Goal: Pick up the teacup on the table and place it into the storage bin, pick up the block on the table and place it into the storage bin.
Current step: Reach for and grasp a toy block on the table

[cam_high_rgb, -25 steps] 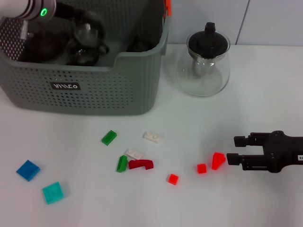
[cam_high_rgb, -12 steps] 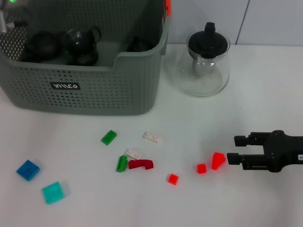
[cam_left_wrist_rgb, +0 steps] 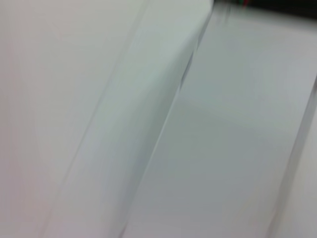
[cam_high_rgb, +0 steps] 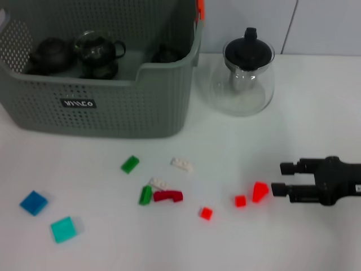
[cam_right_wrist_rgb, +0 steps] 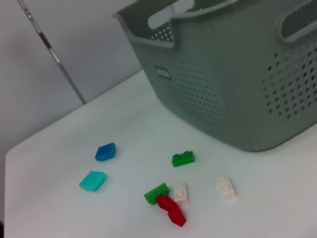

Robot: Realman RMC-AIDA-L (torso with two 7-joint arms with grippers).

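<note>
Now, far left: blue tile (cam_high_rgb: 33, 202) and teal tile (cam_high_rgb: 62, 230) flat on the white table (cam_high_rgb: 101, 248), well apart from the other pieces.
Storage bin (cam_high_rgb: 113, 107): at the back left, dipped front rim and small black label (cam_high_rgb: 78, 104) facing forward; holds dark teapots (cam_high_rgb: 100, 53) along its floor.
Left gripper: out of sight in the head view; left wrist view only pale blurred surfaces, so fingers impossible to judge.
Middle cluster: green block (cam_high_rgb: 130, 164) alone before the bin; second green block (cam_high_rgb: 145, 195), white block (cam_high_rgb: 159, 183) and dark red block (cam_high_rgb: 168, 196) bunched together, touching or nearly so; another white block (cam_high_rgb: 181, 164) just beyond them.
Red pieces: small red block (cam_high_rgb: 206, 213), then a smaller one (cam_high_rgb: 240, 201) beside a wedge-shaped red block (cam_high_rgb: 259, 192).
Glass teapot (cam_high_rgb: 242, 76): black lid, upright just right of the bin.
Right gripper (cam_high_rgb: 277, 179): low over the table at the right edge, fingers parted and holding nothing, tips just beside the red wedge, nothing between them.
</note>
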